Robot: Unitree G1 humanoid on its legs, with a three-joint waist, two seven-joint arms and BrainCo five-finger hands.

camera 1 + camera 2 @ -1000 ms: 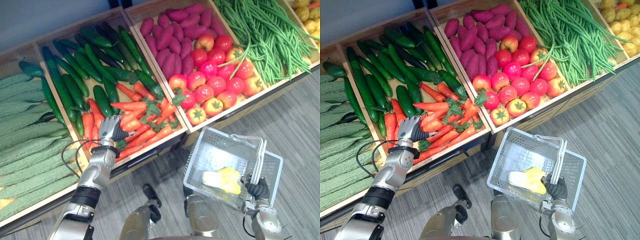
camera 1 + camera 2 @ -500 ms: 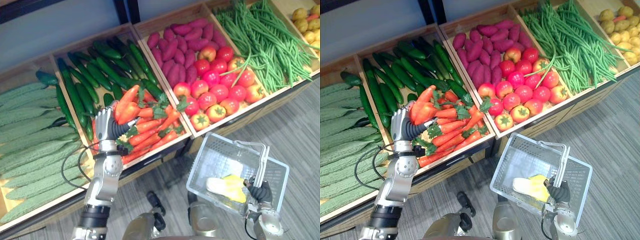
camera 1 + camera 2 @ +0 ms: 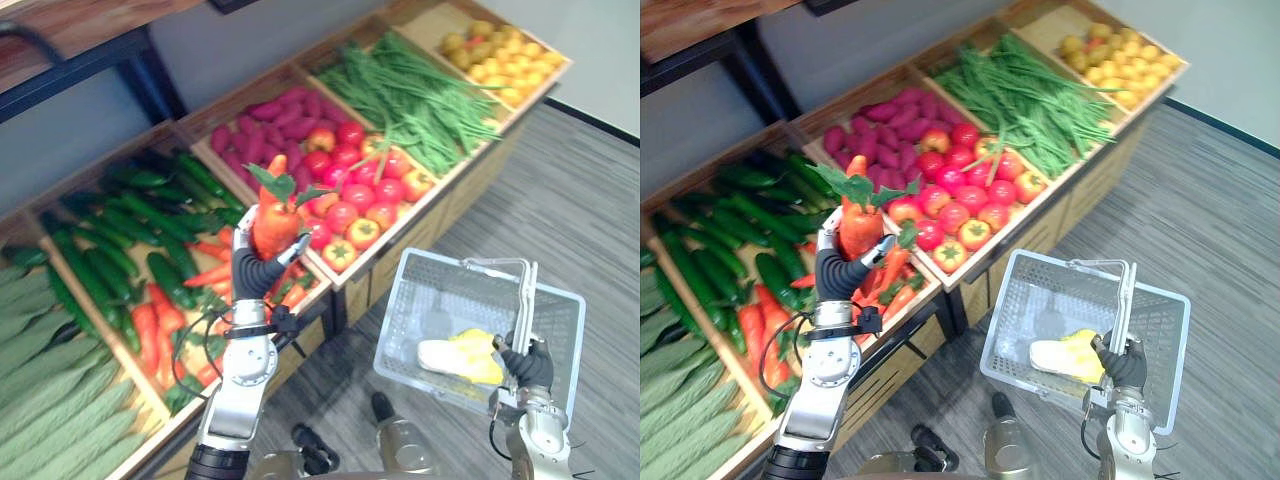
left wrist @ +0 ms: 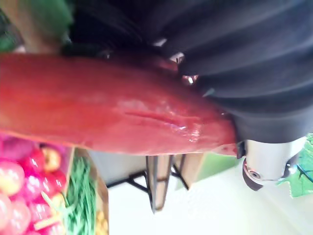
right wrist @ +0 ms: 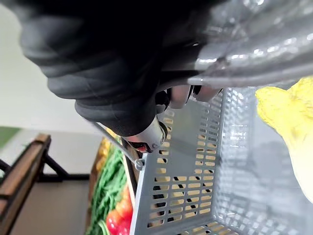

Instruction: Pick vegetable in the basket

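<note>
1. Left of centre in the left eye view, your left hand (image 3: pixel 252 275) is curled tight round a carrot (image 3: pixel 272 225). It holds the carrot upright, green leaves on top, above the wooden display.
2. Below and left of that hand, loose carrots (image 3: pixel 150 325) lie in their crate beside dark cucumbers (image 3: pixel 100 270).
3. Around the upper middle you have tomatoes (image 3: pixel 350 205), then green beans (image 3: pixel 410 95) further right.
4. In the lower right, the grey mesh basket (image 3: pixel 430 300) hangs over the floor, well apart from the carrot. A yellow item (image 3: pixel 462 358) lies inside it.
5. At the lower right edge, your right hand (image 3: pixel 527 367) is clamped on the basket's handle (image 3: pixel 522 300).
</note>
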